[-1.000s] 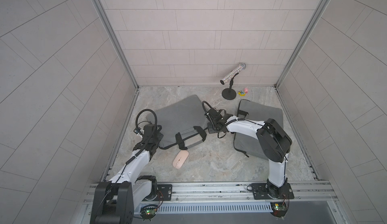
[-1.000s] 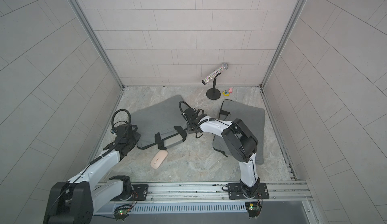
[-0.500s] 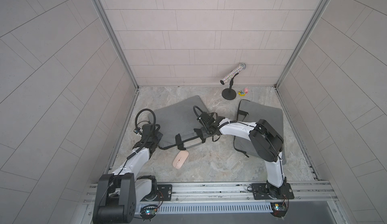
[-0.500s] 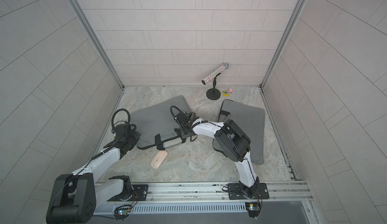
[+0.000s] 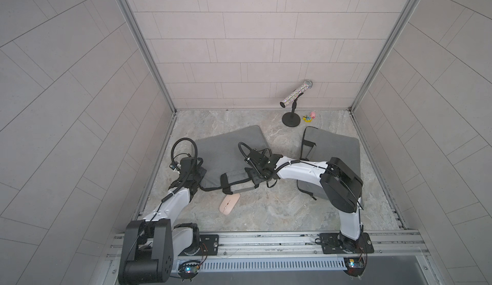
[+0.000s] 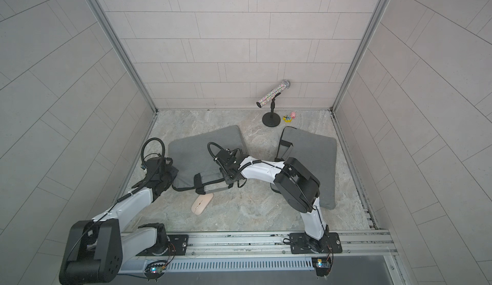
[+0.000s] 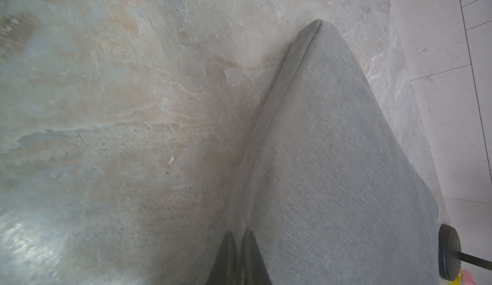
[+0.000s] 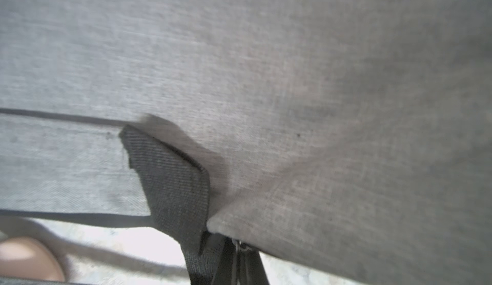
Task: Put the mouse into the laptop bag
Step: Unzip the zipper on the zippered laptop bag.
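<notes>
The grey laptop bag [image 5: 229, 147] [image 6: 202, 150] lies flat at centre left, its handles toward the front. The pink mouse [image 5: 229, 203] [image 6: 202, 203] rests on the floor just in front of the handles. My left gripper [image 5: 201, 175] [image 7: 239, 238] is shut on the bag's left front edge. In the left wrist view the seam of the bag [image 7: 332, 163] runs between the fingertips. My right gripper [image 5: 262, 177] [image 8: 238, 254] is shut on the zipper pull at the bag's front edge [image 8: 292, 70], beside a black handle strap [image 8: 173, 177]. An edge of the mouse [image 8: 26, 257] shows in the right wrist view.
A second grey bag [image 5: 335, 150] lies at the right, partly under my right arm. A glittery microphone on a black stand [image 5: 294, 97] and small toys [image 5: 310, 117] sit at the back right. Tiled walls close in three sides.
My right gripper has slid leftward along the bag's front edge, staying shut. The left gripper and the mouse have stayed where they were.
</notes>
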`<state>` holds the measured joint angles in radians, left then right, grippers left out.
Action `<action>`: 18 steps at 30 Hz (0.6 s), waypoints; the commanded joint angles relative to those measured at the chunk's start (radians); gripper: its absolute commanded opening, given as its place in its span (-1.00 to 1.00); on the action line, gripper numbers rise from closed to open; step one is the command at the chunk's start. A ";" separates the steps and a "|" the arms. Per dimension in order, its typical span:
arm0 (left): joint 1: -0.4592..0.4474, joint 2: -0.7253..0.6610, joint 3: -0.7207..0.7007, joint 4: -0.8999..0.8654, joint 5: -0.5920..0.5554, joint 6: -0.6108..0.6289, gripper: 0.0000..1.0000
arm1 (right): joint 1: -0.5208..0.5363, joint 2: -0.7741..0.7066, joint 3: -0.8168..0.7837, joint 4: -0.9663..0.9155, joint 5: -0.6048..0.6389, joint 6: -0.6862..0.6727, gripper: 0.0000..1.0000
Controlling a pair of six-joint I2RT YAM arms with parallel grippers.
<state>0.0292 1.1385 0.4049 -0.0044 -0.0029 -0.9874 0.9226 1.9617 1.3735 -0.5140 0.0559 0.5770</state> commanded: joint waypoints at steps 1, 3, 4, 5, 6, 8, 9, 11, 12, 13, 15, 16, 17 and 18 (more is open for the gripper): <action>-0.015 0.009 -0.005 0.058 0.109 -0.002 -1.00 | 0.096 -0.004 0.070 0.040 -0.082 -0.009 -1.00; -0.017 0.017 -0.005 0.067 0.119 -0.002 -1.00 | 0.110 0.030 0.107 0.018 -0.104 -0.013 -1.00; -0.016 0.018 -0.005 0.071 0.121 -0.003 -1.00 | 0.110 0.043 0.114 0.016 -0.111 -0.008 -1.00; -0.016 0.022 -0.005 0.071 0.122 -0.004 -1.00 | 0.107 0.047 0.116 0.014 -0.107 -0.006 -1.00; -0.016 0.017 -0.005 0.072 0.120 -0.003 -1.00 | 0.101 0.047 0.112 0.011 -0.094 -0.004 -1.00; -0.015 0.009 -0.006 0.070 0.114 -0.003 -1.00 | 0.072 0.035 0.093 0.011 -0.070 0.006 -1.00; -0.016 0.002 -0.008 0.066 0.101 -0.003 -1.00 | 0.047 0.027 0.086 0.013 -0.058 0.006 -1.00; -0.011 -0.016 -0.010 0.059 0.063 -0.012 -1.00 | -0.015 0.028 0.091 0.010 -0.024 0.000 -1.00; -0.002 -0.030 -0.012 0.055 0.054 -0.011 -1.00 | -0.050 0.039 0.107 0.001 -0.017 -0.007 -1.00; 0.013 -0.046 -0.012 0.041 0.053 -0.008 -1.00 | -0.082 0.054 0.127 -0.010 -0.016 -0.023 -1.00; 0.044 -0.083 -0.012 0.017 0.060 -0.001 -1.00 | -0.131 0.085 0.159 -0.018 0.002 -0.041 -1.00; 0.059 -0.102 -0.012 0.004 0.063 0.002 -1.00 | -0.150 0.101 0.177 -0.024 0.008 -0.049 -1.00; 0.075 -0.126 -0.015 -0.010 0.063 0.003 -1.00 | -0.173 0.122 0.200 -0.028 0.009 -0.061 -1.00; 0.087 -0.145 -0.019 -0.019 0.064 0.003 -1.00 | -0.194 0.142 0.226 -0.040 0.023 -0.067 -1.00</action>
<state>0.0780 1.0565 0.3927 -0.0132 0.0578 -0.9916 0.7742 2.0541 1.5414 -0.5842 0.0315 0.5484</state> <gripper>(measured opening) 0.090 0.047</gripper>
